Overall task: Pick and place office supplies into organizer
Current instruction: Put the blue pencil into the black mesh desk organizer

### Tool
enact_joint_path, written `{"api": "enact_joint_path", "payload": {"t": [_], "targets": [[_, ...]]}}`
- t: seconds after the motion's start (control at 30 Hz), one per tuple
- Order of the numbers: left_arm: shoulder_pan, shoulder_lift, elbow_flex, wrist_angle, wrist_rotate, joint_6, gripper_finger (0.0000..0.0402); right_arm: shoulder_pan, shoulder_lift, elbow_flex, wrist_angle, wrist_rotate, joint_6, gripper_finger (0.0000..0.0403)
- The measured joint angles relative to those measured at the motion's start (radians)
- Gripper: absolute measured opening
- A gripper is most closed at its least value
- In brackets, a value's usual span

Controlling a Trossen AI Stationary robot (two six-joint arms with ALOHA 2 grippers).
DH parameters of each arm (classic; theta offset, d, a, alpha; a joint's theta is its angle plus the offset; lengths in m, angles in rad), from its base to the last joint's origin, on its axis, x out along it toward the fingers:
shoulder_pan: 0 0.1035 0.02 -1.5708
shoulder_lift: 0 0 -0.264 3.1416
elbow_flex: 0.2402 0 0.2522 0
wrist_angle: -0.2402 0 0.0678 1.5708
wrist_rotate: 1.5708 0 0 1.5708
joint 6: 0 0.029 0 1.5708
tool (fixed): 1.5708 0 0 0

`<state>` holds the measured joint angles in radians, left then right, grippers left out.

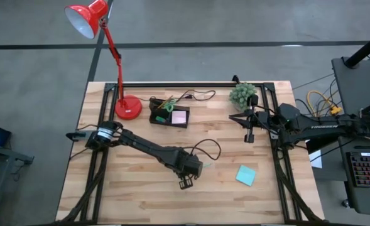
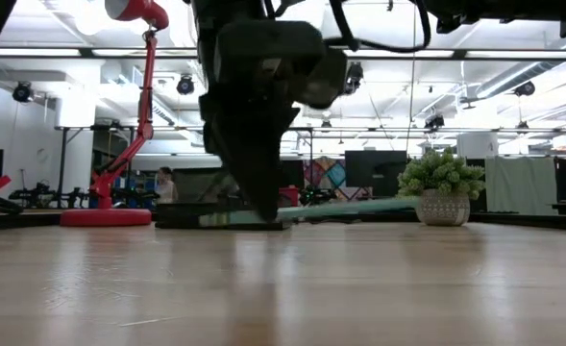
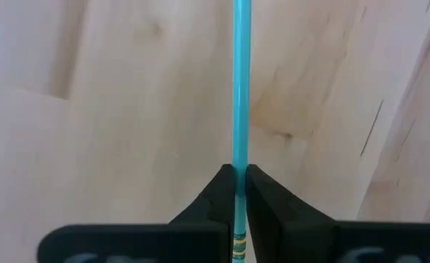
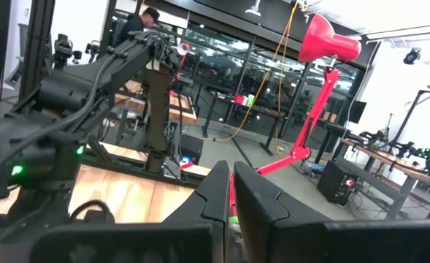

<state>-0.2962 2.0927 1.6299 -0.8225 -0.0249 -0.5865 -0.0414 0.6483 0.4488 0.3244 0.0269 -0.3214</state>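
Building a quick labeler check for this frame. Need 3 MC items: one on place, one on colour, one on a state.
1. Where does the teal sticky-note pad lie?
A. in the organizer
B. on bare table near the right arm's side
C. under the lamp base

2. What colour is the pad in the organizer's low tray?
A. pink
B. yellow
C. white

3. What are the left gripper's fingers doing?
A. spread wide over the table
B. shut on the thin pencil
C. shut on nothing

Key: 1 B, the teal sticky-note pad sits alone on the wood, apart from the organizer. 2 A, the pink pad shows there. 3 B, the left gripper pinches the pencil between its fingers.
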Motion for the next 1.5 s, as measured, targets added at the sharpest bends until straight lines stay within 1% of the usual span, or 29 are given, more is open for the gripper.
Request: {"api": "enact_joint_path", "payload": {"t": [0.1,0.23,0.33,0.47,0.67,0.77,0.93,1.0,1.07,1.17,1.3,1.4,1.5], "targets": [[0.001,-0.020,0.002,-0.003,-0.023,0.000,0.0002,0.000,0.000,0.000,0.000,0.000,0.000,0.0013],[0.001,-0.076,-0.004,-0.012,-0.098,0.001,0.0002,0.000,0.000,0.000,-0.002,0.000,0.000,0.0013],[0.002,-0.123,-0.006,-0.037,-0.204,0.021,0.0001,0.000,0.000,0.000,-0.003,0.000,0.000,0.0013],[0.007,-0.198,-0.017,-0.032,-0.397,0.059,0.0001,0.000,0.000,0.000,-0.002,0.000,0.000,0.0013],[0.025,-0.295,-0.044,-0.028,-0.656,0.141,0.0001,0.000,0.000,0.000,-0.002,0.000,0.007,0.0013],[0.046,-0.350,-0.088,-0.018,-0.734,0.156,0.0001,0.000,0.000,0.000,-0.002,0.000,0.007,0.0013],[0.093,-0.452,-0.229,0.037,-0.794,0.163,0.0001,0.000,0.000,0.000,-0.002,0.000,0.007,0.0013],[0.103,-0.505,-0.292,0.104,-0.809,0.190,0.0001,0.000,0.000,0.000,-0.002,0.000,0.007,0.0013],[0.111,-0.562,-0.368,0.167,-0.865,0.216,0.0001,0.000,0.000,0.000,-0.002,0.000,0.007,0.0013],[0.129,-0.647,-0.489,0.329,-0.936,0.290,0.0001,0.000,0.000,0.000,-0.002,0.000,0.007,0.0013],[0.167,-0.753,-0.667,0.596,-0.950,0.428,0.0001,0.000,0.001,0.000,-0.002,0.000,0.008,0.0013],[0.209,-0.808,-0.811,0.826,-0.957,0.544,0.0001,0.000,0.000,0.000,-0.002,0.000,0.007,0.0013],[0.265,-0.845,-0.946,1.035,-0.942,0.596,0.0001,0.000,0.000,0.000,-0.002,0.000,0.007,0.0013]]}}
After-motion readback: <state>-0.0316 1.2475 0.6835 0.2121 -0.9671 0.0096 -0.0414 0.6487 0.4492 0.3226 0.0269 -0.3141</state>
